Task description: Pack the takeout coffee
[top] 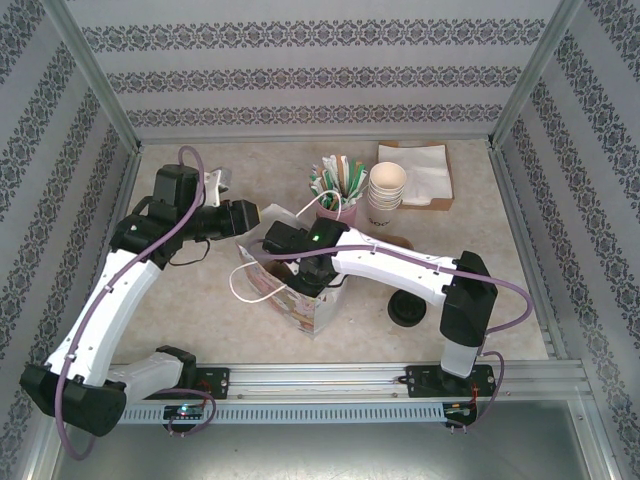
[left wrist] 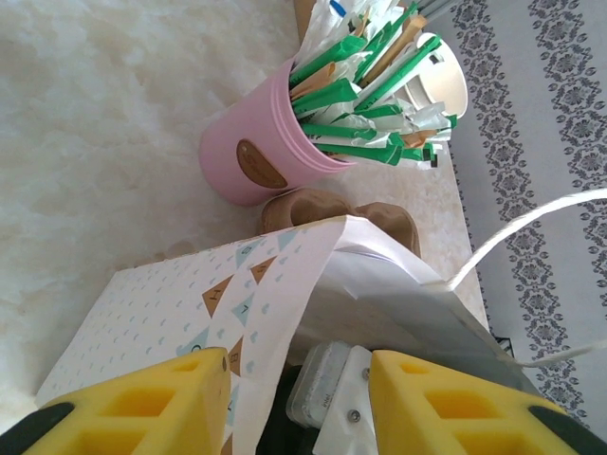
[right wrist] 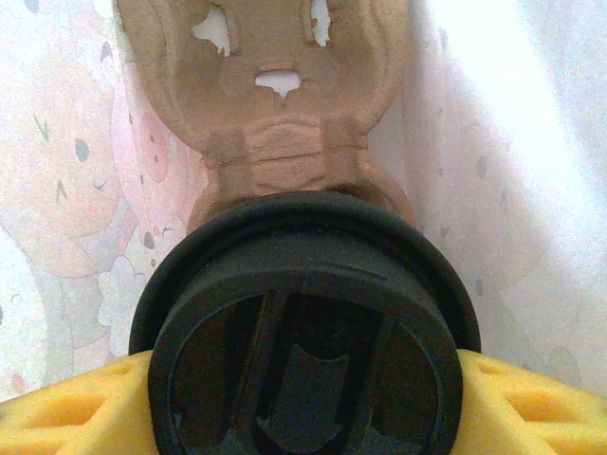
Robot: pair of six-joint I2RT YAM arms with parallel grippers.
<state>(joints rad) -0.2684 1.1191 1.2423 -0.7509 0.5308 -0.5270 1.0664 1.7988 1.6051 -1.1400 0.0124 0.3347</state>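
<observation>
The right hand [right wrist: 303, 403] was down inside the paper bag [top: 322, 305] at the middle of the top view, closed on the coffee cup [right wrist: 303, 322]. In the right wrist view its two yellow fingers [right wrist: 66, 417] pressed against the black lid from either side at the bottom of the frame. The cup's paper body was hidden under the lid. Above the lid in that view lay a brown cardboard carrier [right wrist: 275, 104], with the bag's printed inner walls to the left and right.

The left hand [left wrist: 302, 379] was at the bag's upper left rim in the top view. In the left wrist view one wall of the bag ran up between its yellow fingers [left wrist: 142, 408], close against the left one. A clear gap showed to the other finger, so the hand stood partly open around the wall, not clamped on it.

A pink cup [left wrist: 256, 152] full of green and white packets [left wrist: 370, 85] stood just behind the bag. To its right in the top view stood a stack of cream cups [top: 387, 185], and a pile of napkins [top: 420, 165] lay beside that. A loose black lid [top: 408, 308] lay on the desk [top: 220, 320] to the right of the bag, near the right arm.
</observation>
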